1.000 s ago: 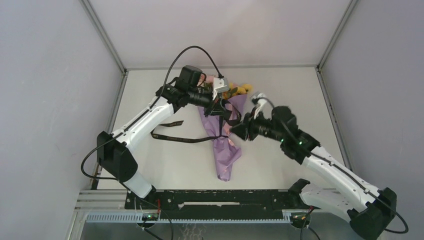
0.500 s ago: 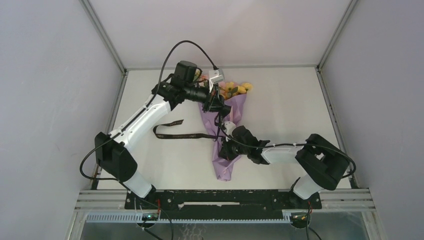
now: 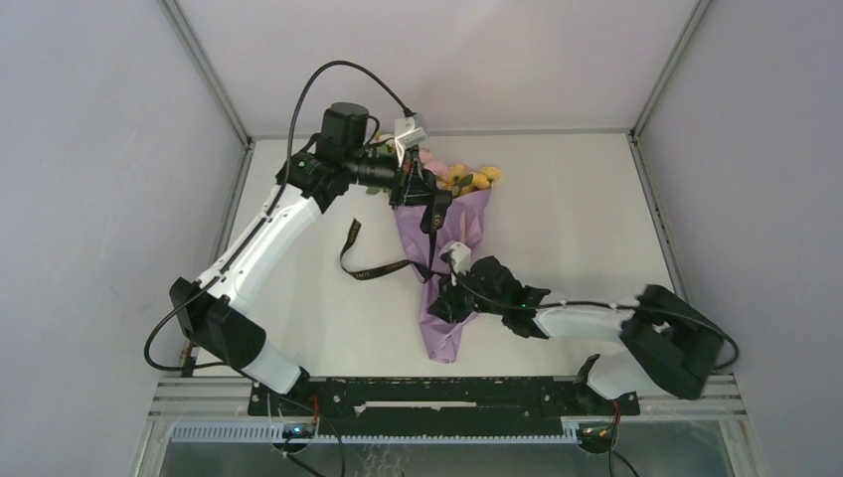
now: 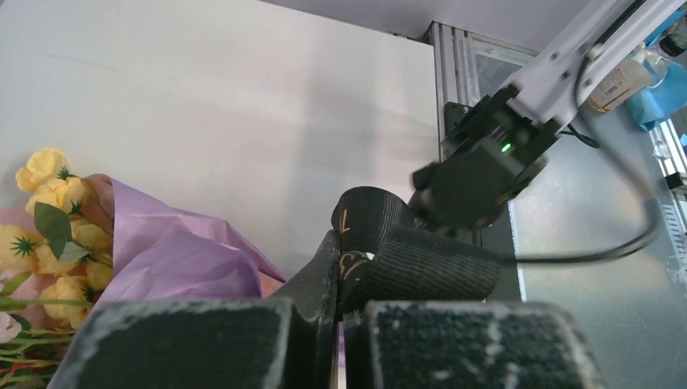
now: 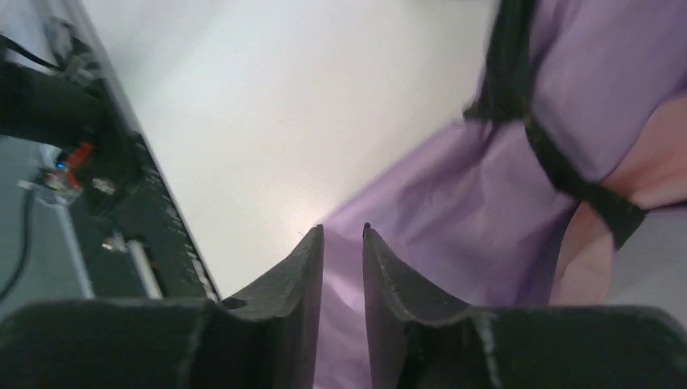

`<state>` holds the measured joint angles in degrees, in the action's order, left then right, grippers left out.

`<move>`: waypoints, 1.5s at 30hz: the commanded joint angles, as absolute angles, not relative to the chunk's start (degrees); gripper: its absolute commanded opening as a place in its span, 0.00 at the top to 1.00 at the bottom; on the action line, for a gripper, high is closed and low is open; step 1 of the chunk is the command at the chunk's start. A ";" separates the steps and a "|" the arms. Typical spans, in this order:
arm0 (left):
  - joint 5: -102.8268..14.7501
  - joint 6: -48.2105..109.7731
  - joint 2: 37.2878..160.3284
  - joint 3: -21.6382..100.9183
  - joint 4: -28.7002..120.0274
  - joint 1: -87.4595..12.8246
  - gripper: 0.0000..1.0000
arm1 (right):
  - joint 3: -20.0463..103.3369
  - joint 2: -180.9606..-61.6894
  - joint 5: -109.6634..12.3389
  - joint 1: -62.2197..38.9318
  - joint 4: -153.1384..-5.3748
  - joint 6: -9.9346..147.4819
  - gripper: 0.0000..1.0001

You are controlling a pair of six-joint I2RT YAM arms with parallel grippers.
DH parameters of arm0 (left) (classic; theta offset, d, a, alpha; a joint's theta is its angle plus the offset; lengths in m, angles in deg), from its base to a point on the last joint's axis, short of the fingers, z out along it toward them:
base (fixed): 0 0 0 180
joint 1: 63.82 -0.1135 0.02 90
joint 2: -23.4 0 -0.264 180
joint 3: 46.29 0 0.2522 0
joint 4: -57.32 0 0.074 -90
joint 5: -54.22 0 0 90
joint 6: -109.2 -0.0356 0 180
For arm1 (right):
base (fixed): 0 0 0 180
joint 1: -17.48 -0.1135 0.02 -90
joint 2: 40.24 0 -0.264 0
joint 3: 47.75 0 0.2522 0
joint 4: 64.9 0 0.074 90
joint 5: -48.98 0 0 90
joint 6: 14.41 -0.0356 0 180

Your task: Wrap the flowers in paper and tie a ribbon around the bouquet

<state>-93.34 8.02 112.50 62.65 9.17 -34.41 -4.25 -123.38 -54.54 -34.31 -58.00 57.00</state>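
The bouquet [image 3: 449, 316] lies on the table, tip toward me. Its pink and yellow flowers [image 3: 462, 179] point to the back, and lilac paper [image 3: 471, 221] wraps them. My left gripper [image 3: 420, 191] hovers at the bouquet's upper left, shut on the dark ribbon [image 4: 362, 243]. The ribbon [image 3: 364, 268] trails in a loop over the table and crosses the paper [image 5: 583, 188]. My right gripper [image 3: 444, 303] sits low over the cone's lower part. Its jaws [image 5: 342, 231] stand a narrow gap apart, with purple paper [image 5: 454, 203] showing behind them. Yellow flowers [image 4: 49, 190] and paper [image 4: 170, 255] show in the left wrist view.
Grey enclosure walls ring the white table [image 3: 557, 199] on three sides. A black and metal rail [image 3: 447, 393] carrying both arm bases runs along the near edge. My right arm [image 3: 596, 323] lies folded low across the table's near right.
My right arm swung from the bouquet's right side down to its lower part. The left gripper rose with the ribbon. The ribbon's loose tail pulled in toward the bouquet.
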 commanded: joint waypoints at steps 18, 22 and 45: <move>-92.57 8.74 111.90 58.20 12.89 -34.56 1.00 | 9.46 -112.73 -50.81 -24.81 -52.94 66.14 0.17; -92.31 8.73 111.82 58.00 12.94 -34.55 1.00 | 12.00 -116.22 -52.71 -24.68 -51.76 65.71 0.23; -38.32 -55.00 125.32 34.60 -5.18 -40.72 0.00 | 13.38 -120.01 -55.17 -19.94 -54.00 58.82 1.00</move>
